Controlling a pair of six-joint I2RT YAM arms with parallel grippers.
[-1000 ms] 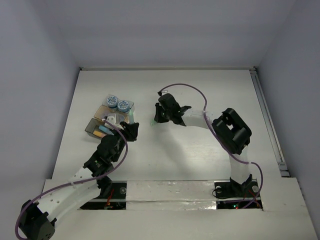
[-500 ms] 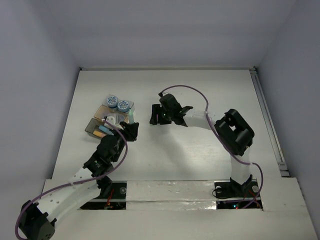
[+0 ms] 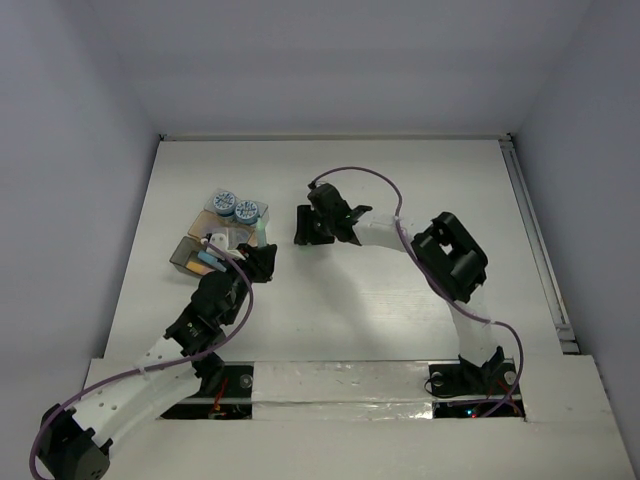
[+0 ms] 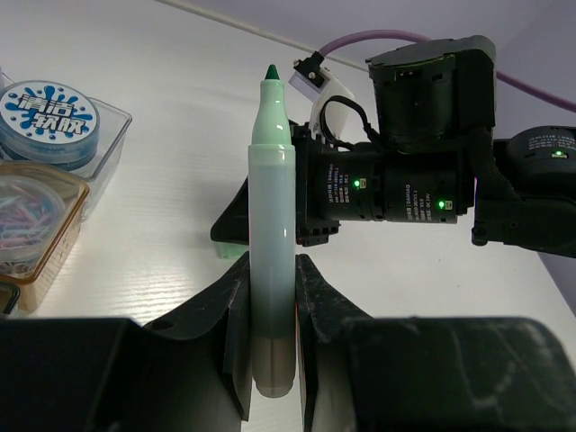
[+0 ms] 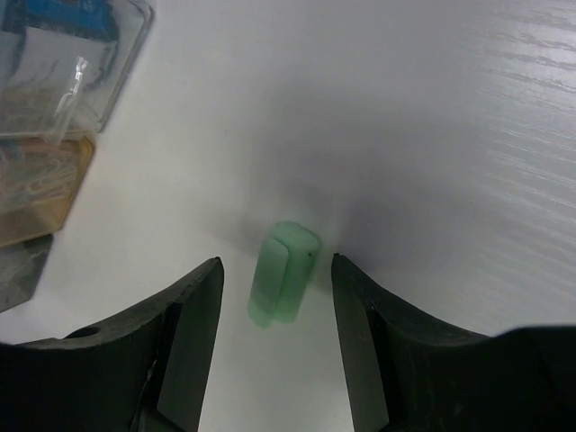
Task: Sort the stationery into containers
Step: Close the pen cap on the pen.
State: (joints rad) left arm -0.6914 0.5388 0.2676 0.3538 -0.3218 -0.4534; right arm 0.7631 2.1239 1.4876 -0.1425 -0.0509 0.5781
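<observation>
My left gripper (image 4: 272, 270) is shut on a pale green marker (image 4: 272, 216) that has no cap and points its dark green tip away from the camera. In the top view the left gripper (image 3: 262, 258) sits just right of the three see-through containers (image 3: 200, 252). A short green cap (image 5: 284, 273) lies loose on the table between the fingers of my right gripper (image 5: 276, 263), which is open and touches nothing. The right gripper (image 3: 303, 228) hangs low over the table centre. Two round blue tubs (image 3: 235, 207) stand in the far container.
The brownish container (image 4: 36, 225) holds coloured paper clips, and a clear box behind it holds a blue tub (image 4: 45, 112). The right arm's wrist (image 4: 405, 180) is close in front of the marker tip. A rail (image 3: 535, 250) runs along the table's right edge.
The right gripper has opened and shifted slightly left; the green cap now lies free on the table between its fingers. The left arm has held still with the marker.
</observation>
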